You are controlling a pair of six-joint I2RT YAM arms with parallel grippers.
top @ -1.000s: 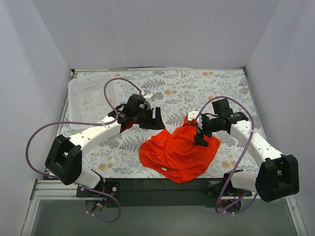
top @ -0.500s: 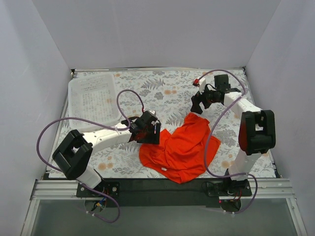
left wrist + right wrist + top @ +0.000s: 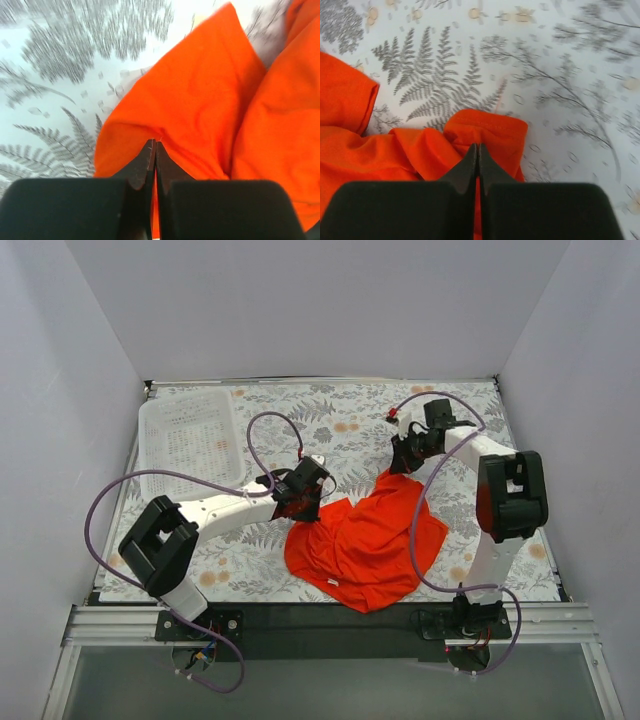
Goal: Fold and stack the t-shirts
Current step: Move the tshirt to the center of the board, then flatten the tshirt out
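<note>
Since a second ago both arms have swung onto the t-shirt (image 3: 365, 540) and their jaws have closed. The left tool (image 3: 300, 504) pinches its left edge, and the right tool (image 3: 405, 462) its hemmed far corner. Thin, rumpled and orange-red, it lies on the fern-printed surface (image 3: 350, 430), long axis running near-left to far-right.

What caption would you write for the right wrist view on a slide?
Right jaws pinched shut on an edge of the orange-red t-shirt, fern-print table beneath.
</note>
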